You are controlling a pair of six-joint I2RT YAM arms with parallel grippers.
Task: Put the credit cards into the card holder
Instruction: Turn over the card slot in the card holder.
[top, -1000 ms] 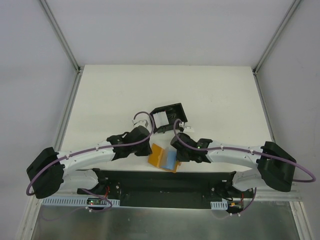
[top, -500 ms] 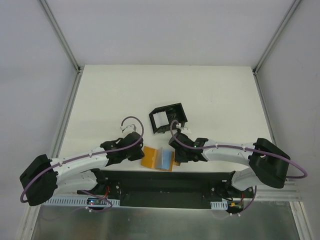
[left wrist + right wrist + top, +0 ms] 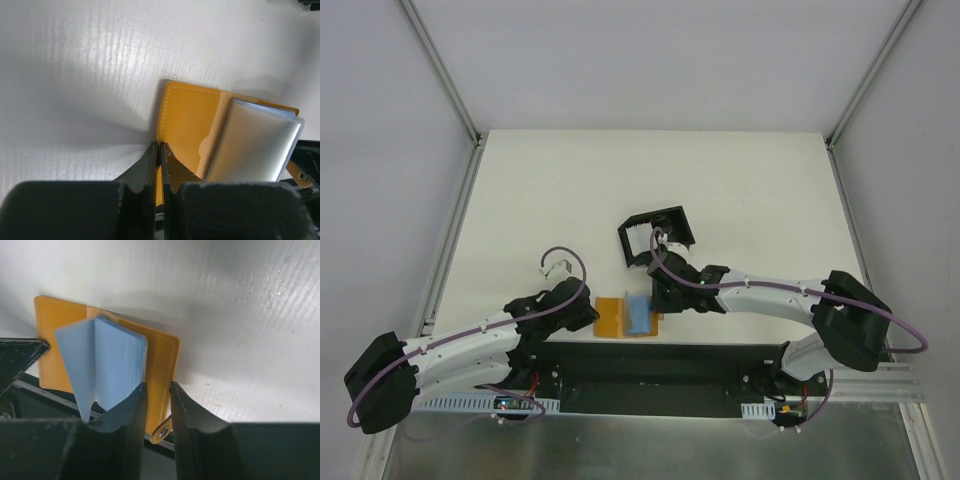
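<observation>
White tabletop [image 3: 740, 180] carries the whole scene, with a black mounting plate [image 3: 650, 360] along its near edge. A tan-orange leather folding wallet [image 3: 610, 318] lies spread open and flat right at that near edge, between the two arms. A fan of pale blue translucent plastic card sleeves [image 3: 640, 314] stands up from the wallet's middle fold. Whether any credit cards sit inside these sleeves cannot be told. A small tab with a metal snap [image 3: 160, 432] sticks out from the wallet's near right corner.

The black open-topped square plastic box sits farther back on the table, beyond the wallet and apart from it. The right arm's wrist and its purple cable [image 3: 658, 262] cross in front of the box's near wall.

The left gripper [image 3: 592, 318] is at the wallet's left edge. In the left wrist view its fingers [image 3: 150, 160] are pressed almost together, only a hairline between the tips. They meet the stitched edge of the orange panel [image 3: 185, 120], but whether they actually pinch the leather cannot be told.

The right gripper [image 3: 660, 300] is at the wallet's right side. Its jaws are slightly parted, a narrow gap showing flat orange leather [image 3: 160, 355] behind. One fingertip [image 3: 137, 395] overlaps the blue sleeves [image 3: 110, 360], and the other is at the panel's outer edge. Nothing is clamped between them.
</observation>
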